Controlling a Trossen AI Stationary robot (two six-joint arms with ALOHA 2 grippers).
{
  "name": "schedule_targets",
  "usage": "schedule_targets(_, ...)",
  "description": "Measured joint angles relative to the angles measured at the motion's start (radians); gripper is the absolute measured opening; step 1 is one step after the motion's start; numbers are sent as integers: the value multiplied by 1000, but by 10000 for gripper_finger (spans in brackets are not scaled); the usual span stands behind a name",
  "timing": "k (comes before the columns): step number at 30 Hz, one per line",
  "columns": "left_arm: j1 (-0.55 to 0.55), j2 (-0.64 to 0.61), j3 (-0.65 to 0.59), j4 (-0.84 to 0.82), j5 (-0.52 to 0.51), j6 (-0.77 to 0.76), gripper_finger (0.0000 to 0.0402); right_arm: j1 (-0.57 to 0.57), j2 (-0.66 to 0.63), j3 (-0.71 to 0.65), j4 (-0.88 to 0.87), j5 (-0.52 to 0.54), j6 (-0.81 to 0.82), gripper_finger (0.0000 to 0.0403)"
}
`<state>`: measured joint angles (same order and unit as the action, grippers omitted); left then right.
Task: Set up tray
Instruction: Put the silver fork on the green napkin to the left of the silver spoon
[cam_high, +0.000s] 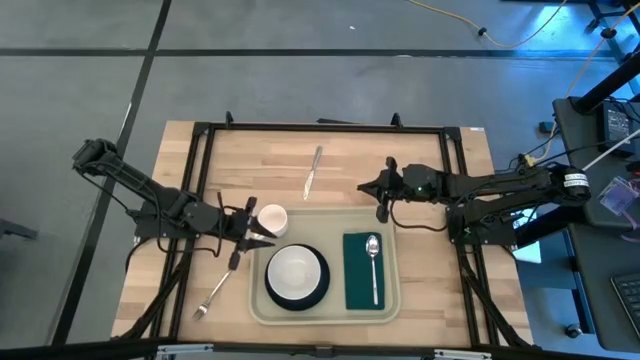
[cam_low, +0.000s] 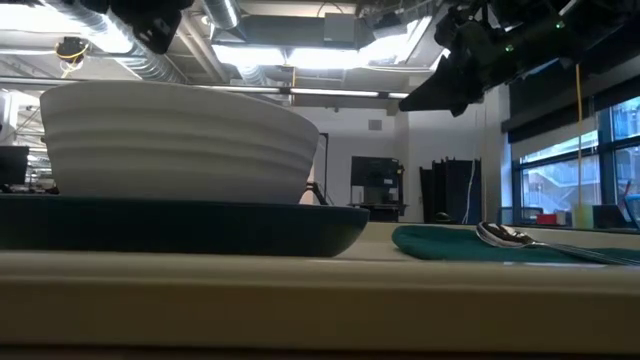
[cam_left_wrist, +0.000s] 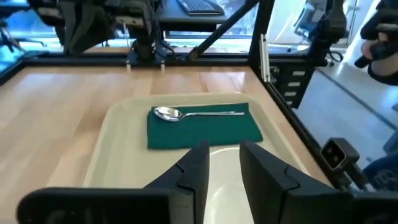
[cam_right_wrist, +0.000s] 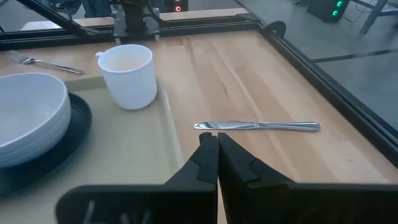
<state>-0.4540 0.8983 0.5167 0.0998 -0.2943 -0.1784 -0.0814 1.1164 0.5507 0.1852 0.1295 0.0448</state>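
Observation:
The pale beige tray (cam_high: 325, 312) lies at the table's near middle. On it are a white bowl (cam_high: 296, 272) on a dark plate (cam_low: 180, 228), a green napkin (cam_high: 360, 285) with a spoon (cam_high: 373, 262), and a white cup (cam_high: 272, 219) standing in its far-left corner. My left gripper (cam_high: 256, 237) is open just left of the cup, over the tray's left rim, and looks across the tray (cam_left_wrist: 118, 140) at the napkin (cam_left_wrist: 202, 132) and spoon (cam_left_wrist: 186, 114). My right gripper (cam_high: 382, 213) is shut above the tray's far rim. In its wrist view the cup (cam_right_wrist: 127, 74) and bowl (cam_right_wrist: 28, 115) show.
A knife (cam_high: 313, 172) lies on the bare wood beyond the tray and shows ahead of my right gripper (cam_right_wrist: 216, 142) as the knife (cam_right_wrist: 258, 126). A fork (cam_high: 215, 292) lies on the table left of the tray. A black frame (cam_high: 320, 127) borders the table.

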Motion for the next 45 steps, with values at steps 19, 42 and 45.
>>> schedule_targets(19, -50, 3, 50, 76, -6, 49, 186, 0, 0, 0, -9, 0, 93, 3)
schedule_targets(42, -360, 428, 457, -1212, 200, -1443, 187, 0, 1, -1, -109, 0, 85, 3)
schedule_targets(45, -385, 506, 457, -1184, 259, -1658, 187, 1, 1, -1, -109, 0, 72, 3)
